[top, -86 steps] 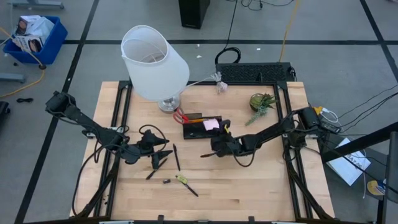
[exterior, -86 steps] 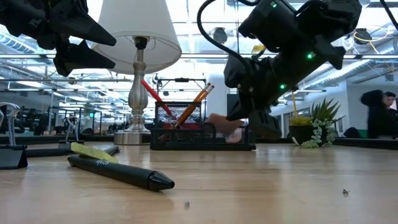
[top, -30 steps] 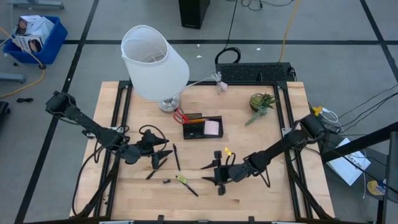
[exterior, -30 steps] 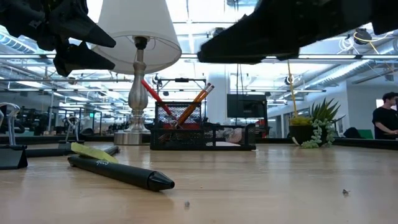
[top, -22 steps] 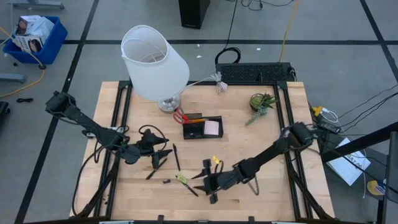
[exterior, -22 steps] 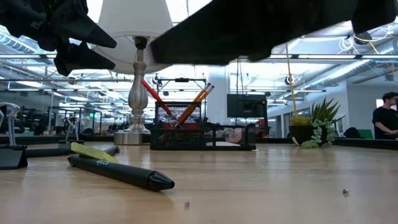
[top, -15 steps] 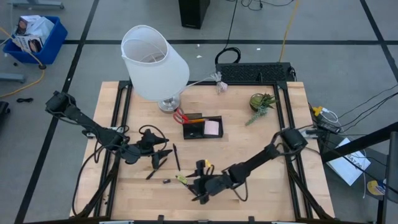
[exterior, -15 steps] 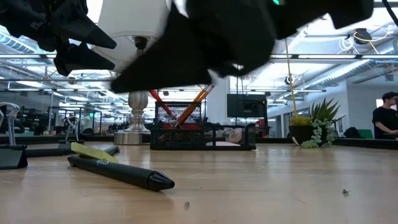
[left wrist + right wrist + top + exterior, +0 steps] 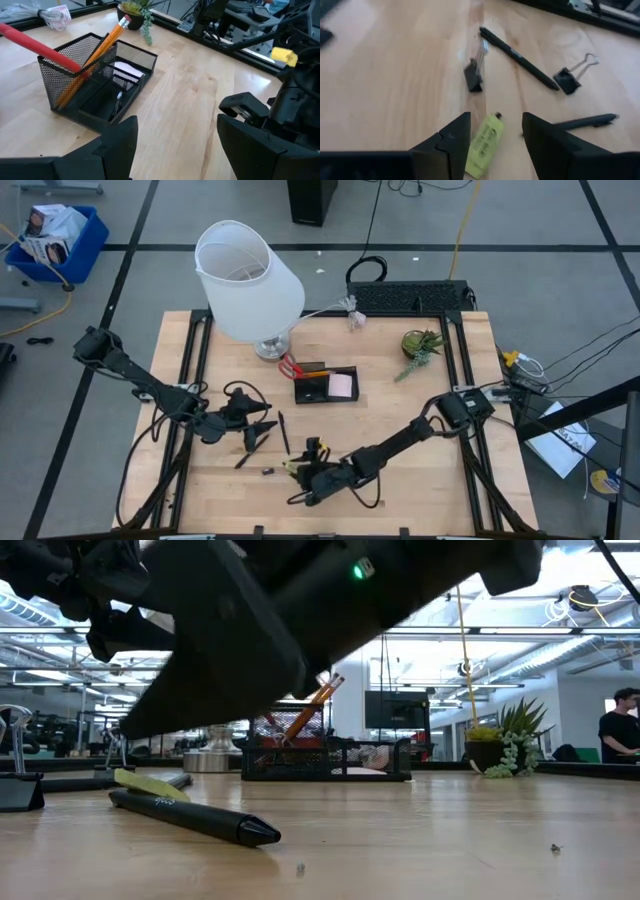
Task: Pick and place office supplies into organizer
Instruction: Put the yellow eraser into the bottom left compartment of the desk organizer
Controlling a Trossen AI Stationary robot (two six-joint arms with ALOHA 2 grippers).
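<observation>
The right gripper (image 9: 492,131), fingers apart, partly hides a yellow-green marker (image 9: 483,144) on the wooden table (image 9: 420,480); the left gripper (image 9: 262,432) hovers open near a black mesh organizer (image 9: 95,80).

This is a robotics lab or open workshop hall. A pale wooden worktable (image 9: 400,430) framed by black metal rails stands on a grey floor marked with dark tape lines (image 9: 120,247), loose cables (image 9: 465,220) trailing across it. Exposed ceiling ducts and strip lights (image 9: 560,635) run overhead beyond.
</observation>
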